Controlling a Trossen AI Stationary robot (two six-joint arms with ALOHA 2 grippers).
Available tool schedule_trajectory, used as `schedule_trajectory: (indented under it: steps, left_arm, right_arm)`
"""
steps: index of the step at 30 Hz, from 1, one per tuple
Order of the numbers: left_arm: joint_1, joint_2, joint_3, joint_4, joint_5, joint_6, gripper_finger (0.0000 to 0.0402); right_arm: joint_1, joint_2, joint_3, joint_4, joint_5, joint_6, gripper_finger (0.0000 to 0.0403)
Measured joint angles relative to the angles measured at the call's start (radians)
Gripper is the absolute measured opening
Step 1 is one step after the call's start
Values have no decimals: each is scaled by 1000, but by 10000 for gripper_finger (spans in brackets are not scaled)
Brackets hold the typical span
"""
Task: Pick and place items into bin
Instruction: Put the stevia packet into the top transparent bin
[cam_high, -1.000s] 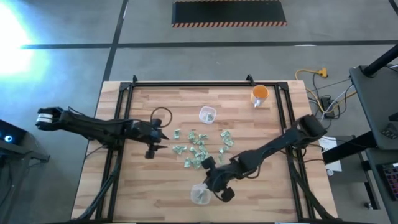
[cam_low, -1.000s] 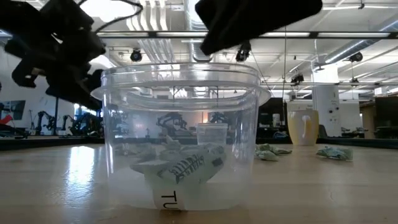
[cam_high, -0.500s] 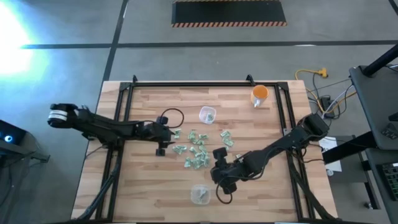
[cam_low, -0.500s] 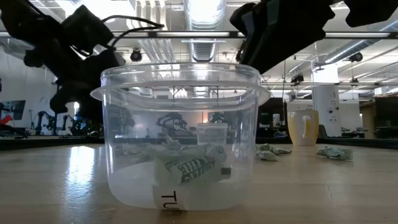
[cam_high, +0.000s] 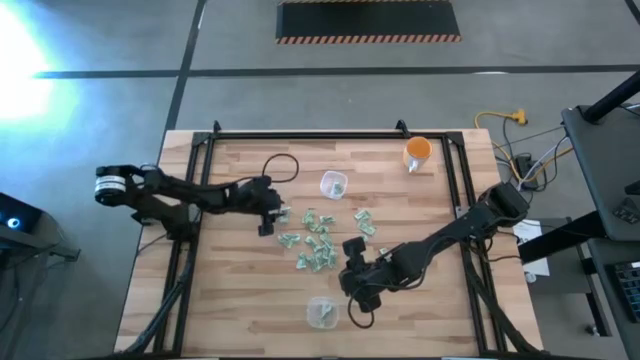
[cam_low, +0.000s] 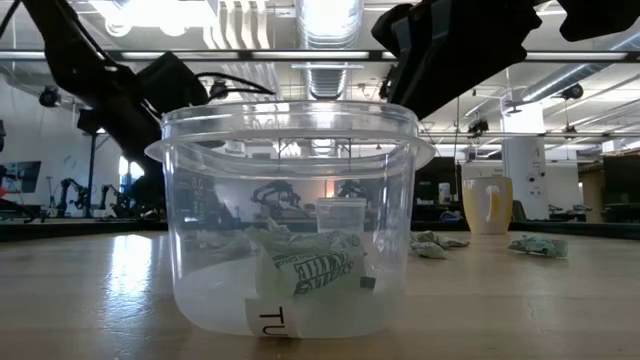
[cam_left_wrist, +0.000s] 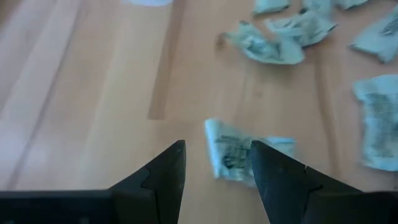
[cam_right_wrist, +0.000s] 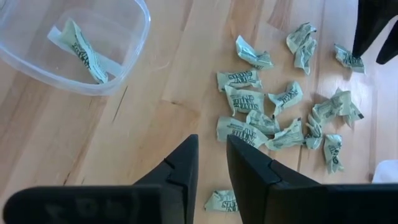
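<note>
Since a second ago the right gripper (cam_high: 357, 292) has drawn back from over the clear bin (cam_high: 321, 312), and the left gripper (cam_high: 270, 212) has slid in to the left edge of the scattered items (cam_high: 318, 243). Nearest the table's front edge stands the bin, one wrapped piece (cam_right_wrist: 82, 45) lying inside. Just beyond the bin and to its right hangs the right gripper, fingers (cam_right_wrist: 180, 169) narrowly parted and holding nothing. Farther from the bin, the items lie spread on the wooden table (cam_high: 230, 290). At their left edge the left gripper's fingers (cam_left_wrist: 163, 172) stand spread, one piece (cam_left_wrist: 229, 151) between them. Past the items sits a second clear cup (cam_high: 333, 185), and farthest from the bin an orange cup (cam_high: 418, 152).
</note>
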Motion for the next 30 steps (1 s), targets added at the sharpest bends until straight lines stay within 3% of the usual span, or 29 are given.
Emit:
schedule_trajectory:
  steps: [10,14,20,26,30]
  left_arm:
    - [24,74,1,23,83,-18,158]
    - [24,92,2,40,102,-2,117]
    - [24,61,-1,19,92,24,15]
    - [24,38,-2,102,59,38,8]
    - [24,34,2,274,50,73,2]
  right_arm:
    - [0,0,0,1,-1,0,69]
    - [0,0,0,1,-1,0,73]
    - [0,0,0,1,-1,0,67]
    - [0,0,0,0,-2,0,64]
    - [0,0,0,1,-1,2,62]
